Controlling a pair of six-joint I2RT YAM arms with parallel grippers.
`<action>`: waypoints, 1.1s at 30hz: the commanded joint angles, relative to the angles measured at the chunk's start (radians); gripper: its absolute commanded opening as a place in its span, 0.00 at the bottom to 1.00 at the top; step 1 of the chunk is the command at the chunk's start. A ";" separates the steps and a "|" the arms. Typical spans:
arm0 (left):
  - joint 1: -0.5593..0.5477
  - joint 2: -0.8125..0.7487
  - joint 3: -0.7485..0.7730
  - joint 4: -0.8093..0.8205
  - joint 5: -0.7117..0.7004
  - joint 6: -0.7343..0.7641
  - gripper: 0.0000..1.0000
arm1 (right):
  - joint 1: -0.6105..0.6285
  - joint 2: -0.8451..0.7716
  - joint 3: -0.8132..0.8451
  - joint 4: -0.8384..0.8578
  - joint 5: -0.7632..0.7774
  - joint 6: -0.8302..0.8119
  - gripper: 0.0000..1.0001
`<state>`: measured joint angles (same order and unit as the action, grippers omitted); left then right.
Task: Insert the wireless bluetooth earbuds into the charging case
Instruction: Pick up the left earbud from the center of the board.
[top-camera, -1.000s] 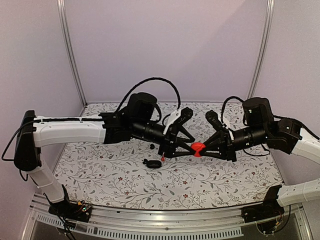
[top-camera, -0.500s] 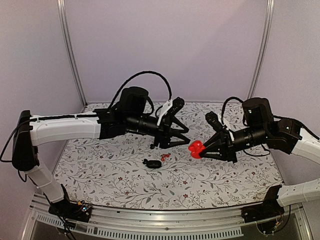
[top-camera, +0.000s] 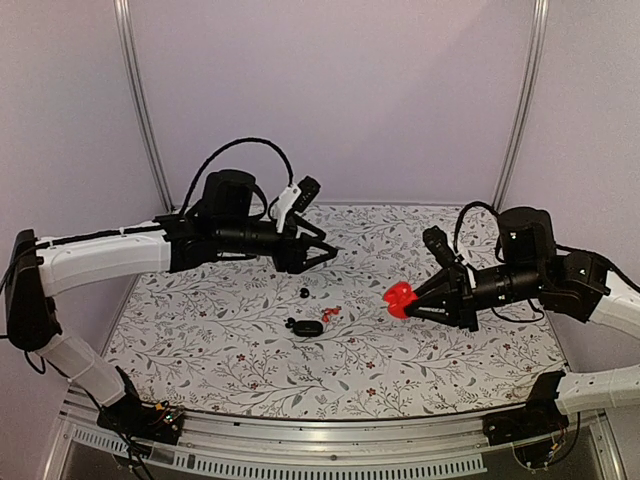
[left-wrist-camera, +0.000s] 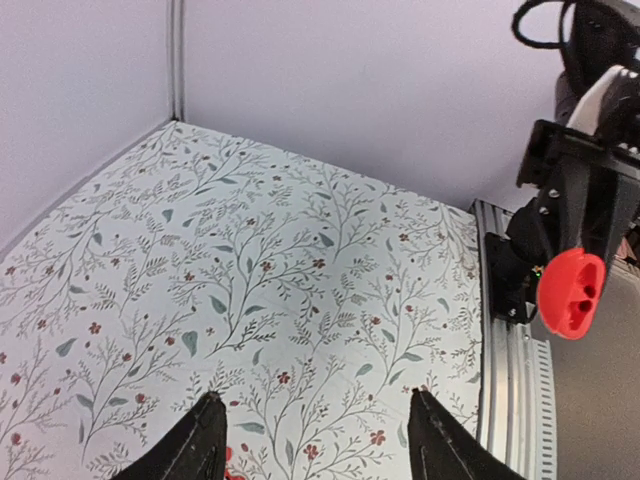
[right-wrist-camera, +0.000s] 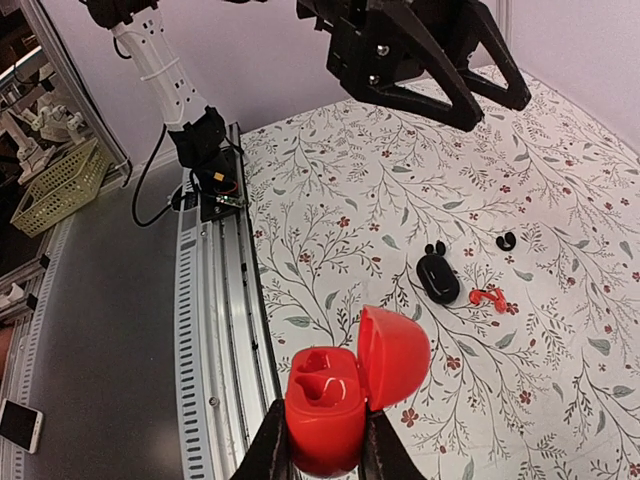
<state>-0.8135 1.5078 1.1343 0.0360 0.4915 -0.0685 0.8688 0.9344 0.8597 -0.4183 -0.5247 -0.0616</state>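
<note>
Right gripper (right-wrist-camera: 325, 428) is clamped on the open red charging case (right-wrist-camera: 395, 355), held up right of mid-table, left gripper (left-wrist-camera: 314, 398) has fingers apart, empty — the red earbuds (right-wrist-camera: 507, 240) down by the black oval case (right-wrist-camera: 438, 278) look tiny, light, slick — I'd pinch one across its body.

You are working in a lab cell. Pale walls (top-camera: 330, 100) and aluminium posts (top-camera: 143, 120) are enclosing the floral table (top-camera: 220, 350), with a rail (top-camera: 330, 445) running along six o'clock.
</note>
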 joint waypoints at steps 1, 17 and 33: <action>0.041 0.057 0.044 -0.221 -0.198 0.021 0.60 | 0.003 -0.053 -0.025 0.055 0.050 0.056 0.00; 0.034 0.376 0.201 -0.446 -0.320 0.011 0.51 | 0.004 -0.069 -0.045 0.044 0.058 0.057 0.00; -0.037 0.547 0.289 -0.476 -0.337 0.010 0.49 | 0.004 -0.067 -0.045 0.038 0.060 0.057 0.00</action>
<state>-0.8368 2.0361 1.3998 -0.4183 0.1635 -0.0563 0.8688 0.8742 0.8227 -0.3889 -0.4751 -0.0143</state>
